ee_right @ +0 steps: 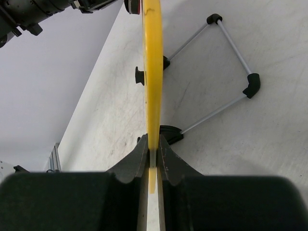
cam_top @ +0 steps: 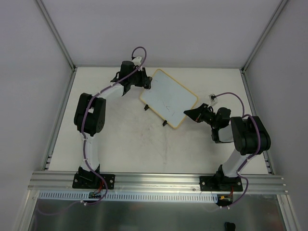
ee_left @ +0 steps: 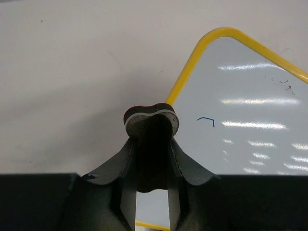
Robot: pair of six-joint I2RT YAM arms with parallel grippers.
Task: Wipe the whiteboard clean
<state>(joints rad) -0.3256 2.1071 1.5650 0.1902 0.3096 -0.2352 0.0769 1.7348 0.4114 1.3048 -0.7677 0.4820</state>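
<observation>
- Two grippers are engaged at this moment, one at each end of the whiteboard [cam_top: 168, 96].
- Location: the board sits in the far middle of the table [cam_top: 125, 139], turned diagonally, with its two black feet [cam_top: 164, 124] on the near-left edge. It appears to be raised at a tilt. The exact angle cannot be told.
- Right gripper [ee_right: 153, 147]: the jaws are closed on the yellow rim [ee_right: 153, 72] midway along the board's near-right short side. The right wrist view shows the panel edge-on, running straight out from between the fingers.
- Left gripper [cam_top: 148, 83]: the jaws are clamped on a small eraser pad [ee_left: 151, 120] with a grey felt face. The pad sits at the far-left rim, just beside the writing face.
- Remaining marks: a short blue stroke [ee_left: 206, 120] lies near the pad, and fainter dark specks lie further right.
- Handling, judged from its build:
  - Expect a thin, light, stiff panel that will not flex much under the pad.
  - Expect the glossy face to be slippery, so do not rely on it for grip.
  - Take hold at the rim only, as the right jaws do now.
- A wire stand [ee_right: 231, 57] projects from the back. Keep the fingers away from it.
- Risk: a light board held at one short side may pivot or skid when you press the pad across it. Wipe toward the held side with moderate pressure.
</observation>
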